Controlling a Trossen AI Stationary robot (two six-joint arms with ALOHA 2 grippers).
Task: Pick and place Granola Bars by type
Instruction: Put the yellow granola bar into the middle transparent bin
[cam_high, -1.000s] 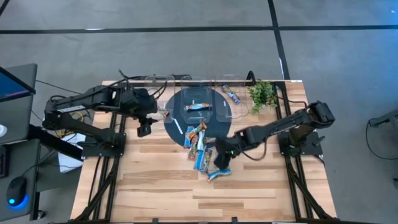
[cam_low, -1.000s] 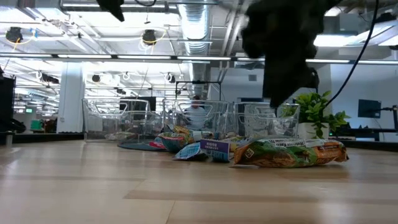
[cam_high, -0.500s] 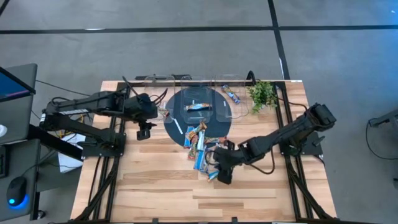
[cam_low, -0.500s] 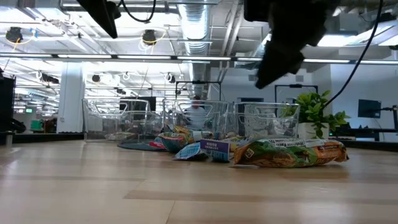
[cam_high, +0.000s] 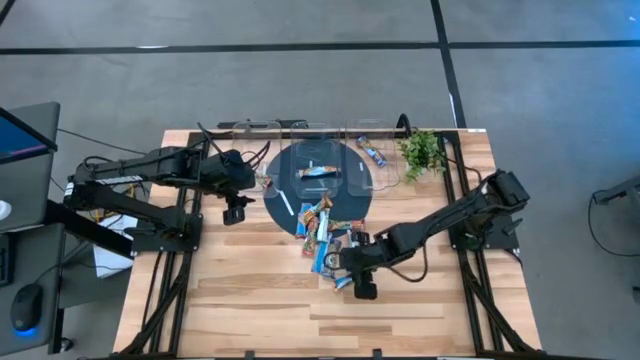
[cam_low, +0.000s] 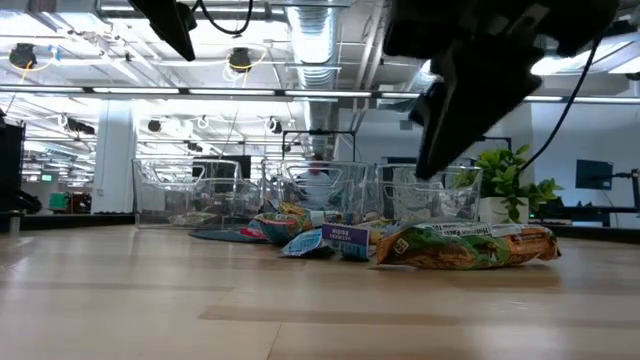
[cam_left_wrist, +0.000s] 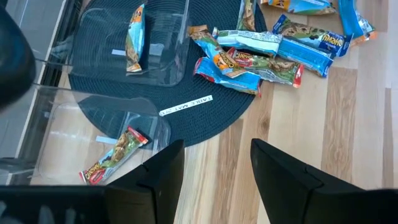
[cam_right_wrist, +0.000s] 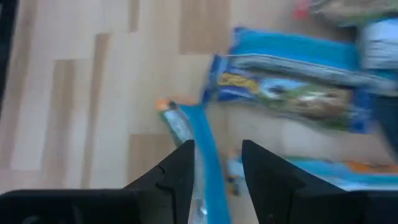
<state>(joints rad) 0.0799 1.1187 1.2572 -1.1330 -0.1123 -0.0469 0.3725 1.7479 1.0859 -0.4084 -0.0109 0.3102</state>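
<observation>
Several granola bars (cam_high: 322, 232) lie heaped at the near edge of a round dark mat (cam_high: 300, 160), also seen in the low view (cam_low: 465, 245). One blue bar (cam_high: 343, 281) lies apart on the wood, nearest the front. My right gripper (cam_high: 362, 285) hangs open over it; in the right wrist view (cam_right_wrist: 217, 146) the blue bar (cam_right_wrist: 198, 127) runs between the fingers. In the low view the gripper (cam_low: 435, 160) stays above the bars. My left gripper (cam_high: 233, 210) hovers open and empty (cam_left_wrist: 217, 168) beside the mat's left edge.
Clear bins stand along the far edge; three hold one bar each (cam_high: 262, 182), (cam_high: 318, 172), (cam_high: 372, 153). A thin white label (cam_high: 283, 203) lies on the mat. A small green plant (cam_high: 422, 150) stands at the far right. Bare wood stretches toward the near edge.
My right gripper has moved from the heap toward the table's near edge and now stands over the lone blue bar. The bars have not moved.
</observation>
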